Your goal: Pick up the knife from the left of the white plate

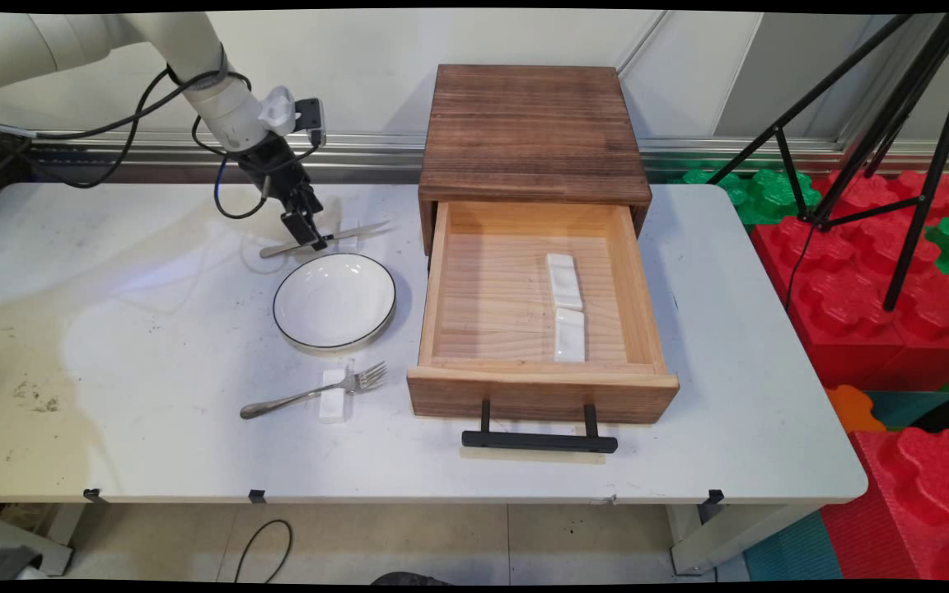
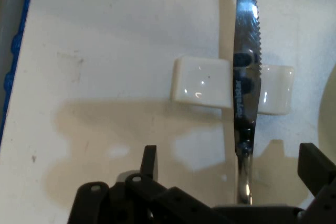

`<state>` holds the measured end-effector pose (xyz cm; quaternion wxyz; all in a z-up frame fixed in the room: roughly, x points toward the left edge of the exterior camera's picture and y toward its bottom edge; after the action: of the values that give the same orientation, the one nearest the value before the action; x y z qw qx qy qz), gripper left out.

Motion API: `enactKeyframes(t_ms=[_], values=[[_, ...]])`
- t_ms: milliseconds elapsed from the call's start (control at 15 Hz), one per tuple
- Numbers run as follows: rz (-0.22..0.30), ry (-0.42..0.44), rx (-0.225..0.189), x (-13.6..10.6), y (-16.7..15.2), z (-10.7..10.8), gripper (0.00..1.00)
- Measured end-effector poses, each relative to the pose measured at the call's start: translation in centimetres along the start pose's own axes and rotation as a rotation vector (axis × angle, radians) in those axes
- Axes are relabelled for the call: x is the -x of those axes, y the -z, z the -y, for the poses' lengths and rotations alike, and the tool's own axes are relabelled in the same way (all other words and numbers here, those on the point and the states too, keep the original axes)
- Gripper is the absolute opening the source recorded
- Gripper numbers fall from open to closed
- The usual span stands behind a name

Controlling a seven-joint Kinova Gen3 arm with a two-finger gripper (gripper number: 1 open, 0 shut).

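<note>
serrated steel knife (image 2: 247,93) lying flat across a white ceramic rest (image 2: 202,81) beside the plate (image 1: 334,301).

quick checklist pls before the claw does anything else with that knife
1. Claw open: ok, a finger stands on each side of the knife handle in the hand view.
2. Knife lying across its white rest: ok.
3. Handle between the fingers: ok, though nearer one than the other.
4. Fingers touching the handle: cannot tell.
5. Plate apart from the knife: ok, just nearer the camera.
6. Drawer open: ok, two white rests inside.
</note>
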<state>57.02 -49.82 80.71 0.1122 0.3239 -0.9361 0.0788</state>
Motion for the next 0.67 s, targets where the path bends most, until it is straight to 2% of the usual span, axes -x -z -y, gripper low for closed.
enactKeyframes(t_ms=[400,467,667], values=[[0.008,-0.013,0.018,-0.13,-0.59,0.2,1.0],[0.009,-0.014,0.02,-0.14,-0.63,0.19,0.0],[0.01,-0.021,0.027,-0.13,-0.63,0.12,0.0]])
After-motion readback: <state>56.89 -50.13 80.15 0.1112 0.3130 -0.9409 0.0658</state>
